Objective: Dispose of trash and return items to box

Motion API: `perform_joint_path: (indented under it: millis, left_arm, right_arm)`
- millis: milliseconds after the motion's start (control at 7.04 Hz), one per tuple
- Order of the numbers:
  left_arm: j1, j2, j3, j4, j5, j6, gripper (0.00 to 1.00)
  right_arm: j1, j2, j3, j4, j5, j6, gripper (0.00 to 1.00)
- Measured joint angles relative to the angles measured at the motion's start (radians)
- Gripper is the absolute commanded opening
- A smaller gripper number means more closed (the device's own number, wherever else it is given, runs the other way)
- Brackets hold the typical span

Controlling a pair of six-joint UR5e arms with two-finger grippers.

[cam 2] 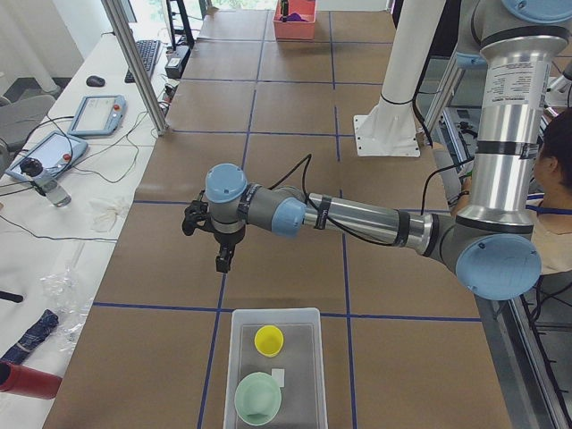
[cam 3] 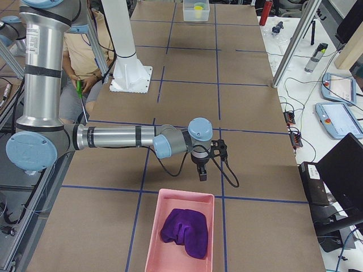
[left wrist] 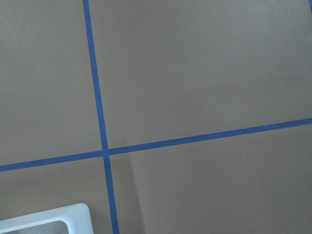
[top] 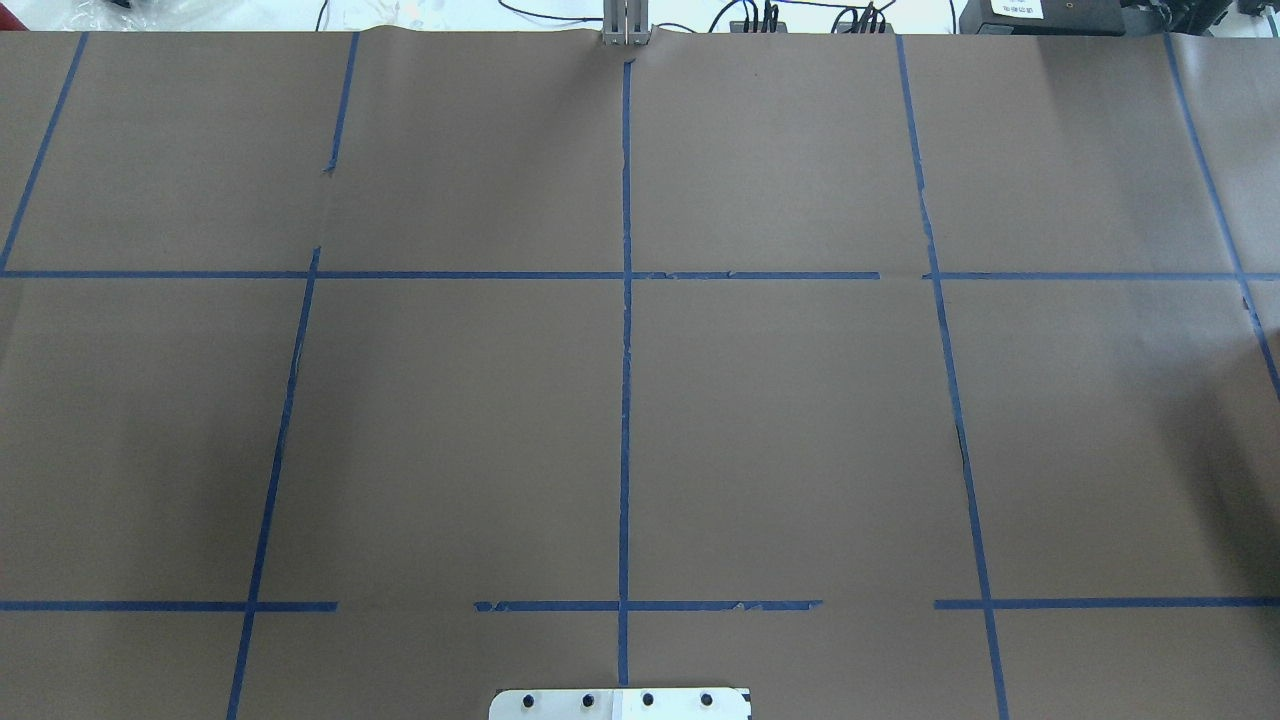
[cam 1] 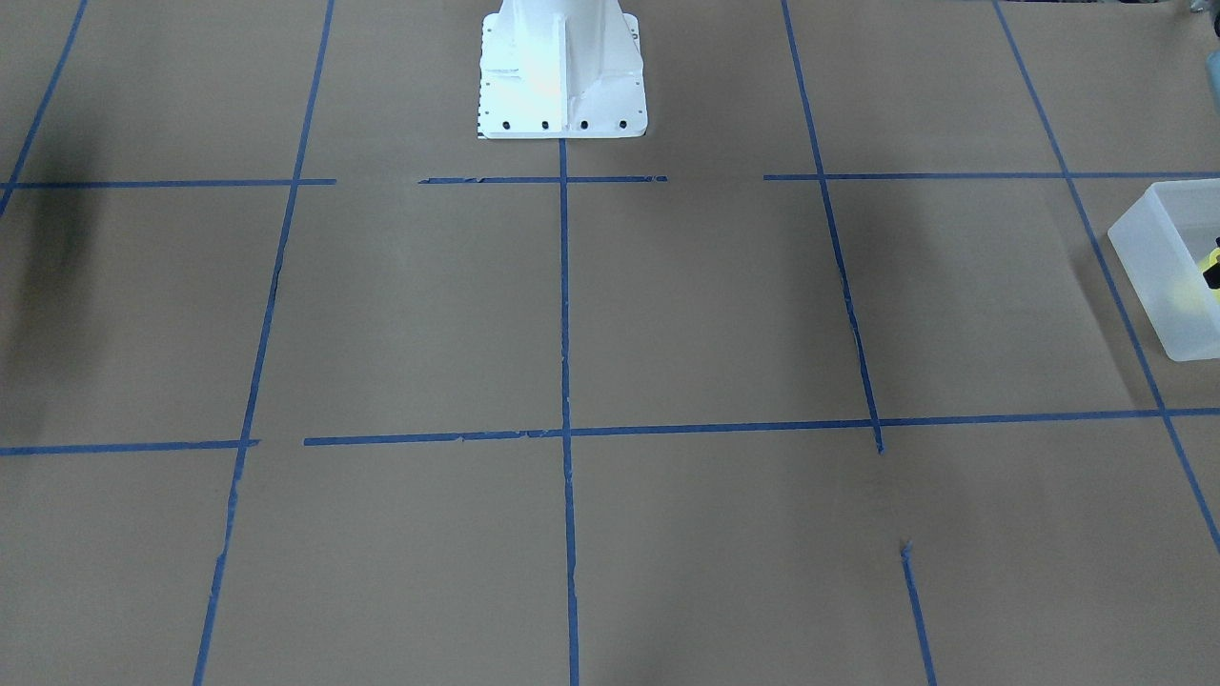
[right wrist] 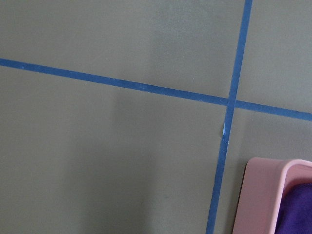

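Left hand [cam 2: 222,263] and right hand [cam 3: 202,174] point down, arms outstretched

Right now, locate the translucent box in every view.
Front-facing: box at the right edge.
Overhead: absent.
Exterior left: box bottom centre.
Exterior right: box top centre, far end.
Left wrist: box corner, bottom left.
Right wrist: absent.
Shared landmark: white robot base, in all four exterior views.
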Motion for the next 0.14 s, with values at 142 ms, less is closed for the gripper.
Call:
perform_joint_path:
  millis: [142]
  left_arm:
    - [-0.002, -0.004, 0.001, 0.000, 0.001, 0.000, 1.00]
  right_arm:
    - [0.000, 0.000, -0.004, 0.000, 0.000, 0.000, 1.00]
